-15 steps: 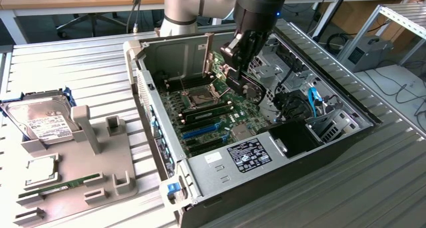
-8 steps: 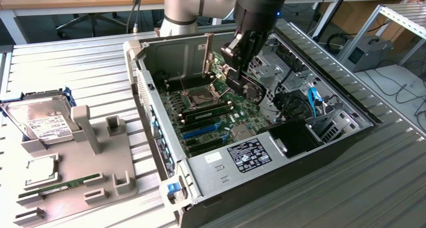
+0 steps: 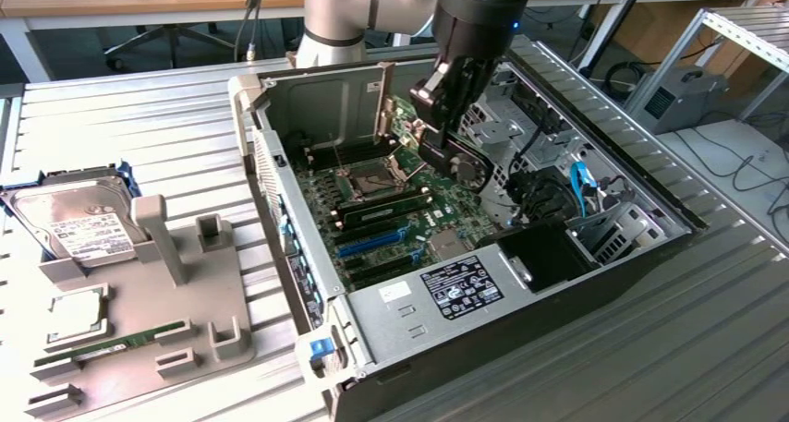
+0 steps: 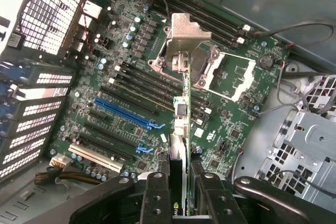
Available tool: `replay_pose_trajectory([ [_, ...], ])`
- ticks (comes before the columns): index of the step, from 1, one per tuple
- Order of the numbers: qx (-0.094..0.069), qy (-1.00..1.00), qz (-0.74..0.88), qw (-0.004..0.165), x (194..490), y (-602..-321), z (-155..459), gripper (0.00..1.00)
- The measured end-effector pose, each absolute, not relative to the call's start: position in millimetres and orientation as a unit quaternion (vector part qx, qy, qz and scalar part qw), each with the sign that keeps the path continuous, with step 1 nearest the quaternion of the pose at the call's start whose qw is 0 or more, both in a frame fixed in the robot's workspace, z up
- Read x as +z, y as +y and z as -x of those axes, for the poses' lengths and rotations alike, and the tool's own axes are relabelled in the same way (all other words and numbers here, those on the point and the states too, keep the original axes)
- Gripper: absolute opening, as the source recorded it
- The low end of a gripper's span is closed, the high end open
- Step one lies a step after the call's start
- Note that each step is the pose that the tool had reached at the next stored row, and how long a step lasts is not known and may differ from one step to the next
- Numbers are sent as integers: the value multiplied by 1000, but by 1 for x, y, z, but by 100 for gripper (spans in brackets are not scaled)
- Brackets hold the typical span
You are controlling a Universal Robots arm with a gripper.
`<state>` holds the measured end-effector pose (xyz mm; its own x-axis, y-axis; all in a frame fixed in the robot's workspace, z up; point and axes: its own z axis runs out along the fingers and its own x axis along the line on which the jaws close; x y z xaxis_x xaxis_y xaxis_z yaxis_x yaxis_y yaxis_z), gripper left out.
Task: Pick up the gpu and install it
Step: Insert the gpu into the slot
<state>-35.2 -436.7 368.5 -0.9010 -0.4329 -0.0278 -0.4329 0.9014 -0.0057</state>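
Observation:
The gpu (image 3: 459, 163), a green card with a black fan on one face, hangs above the motherboard (image 3: 397, 210) inside the open computer case (image 3: 407, 302). My gripper (image 3: 435, 115) is shut on its upper edge. In the wrist view the gpu (image 4: 181, 124) shows edge-on, running up the picture from between my fingers (image 4: 157, 195); my gripper (image 4: 185, 184) clamps it from both sides. Its lower end hovers over the motherboard (image 4: 131, 40) near the open CPU socket (image 4: 210, 72), away from the long blue slot (image 4: 126, 113). It touches no slot.
The case lies on its side on a ribbed metal table (image 3: 148, 117). At the exterior view's left, a grey holder (image 3: 161, 293) carries a hard drive (image 3: 74, 223), a CPU (image 3: 77, 311) and a RAM stick (image 3: 111, 341). Cables and a drive cage (image 3: 579, 200) crowd the case's far side.

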Motion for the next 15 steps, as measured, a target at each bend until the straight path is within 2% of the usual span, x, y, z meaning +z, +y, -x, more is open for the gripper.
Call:
replay_pose_trajectory([
  [15,1,969,247,14,368,-437,35,26],
])
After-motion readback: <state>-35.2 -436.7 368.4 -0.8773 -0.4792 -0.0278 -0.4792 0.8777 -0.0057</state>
